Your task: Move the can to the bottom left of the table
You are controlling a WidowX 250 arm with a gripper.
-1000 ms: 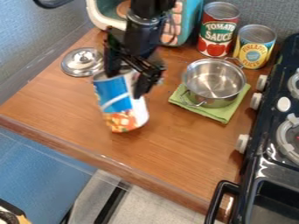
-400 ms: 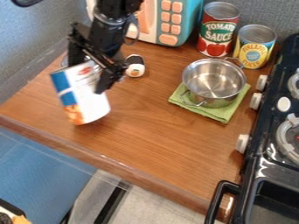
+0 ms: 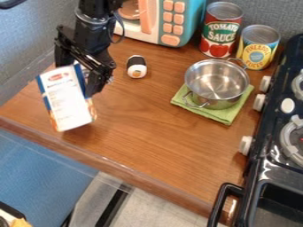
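Note:
At the left of the table (image 3: 145,128), my black gripper (image 3: 75,80) is shut on a white, blue and orange can (image 3: 66,99). The can tilts, its top leaning to the left, and a white label panel faces the camera. Its lower end is over the table's left part, near the front edge; whether it touches the wood I cannot tell. The gripper holds it by its upper part, from above and behind.
A steel pot (image 3: 216,83) sits on a green cloth (image 3: 228,116) at the right. Behind stand a tomato sauce can (image 3: 221,31), a pineapple can (image 3: 258,46) and a toy microwave (image 3: 172,22). A small sushi toy (image 3: 137,67) lies mid-back; the stove (image 3: 278,164) borders the right.
The arm has moved left with the can in its gripper, and the can has turned so its white panel faces forward. The sushi toy has come into view behind.

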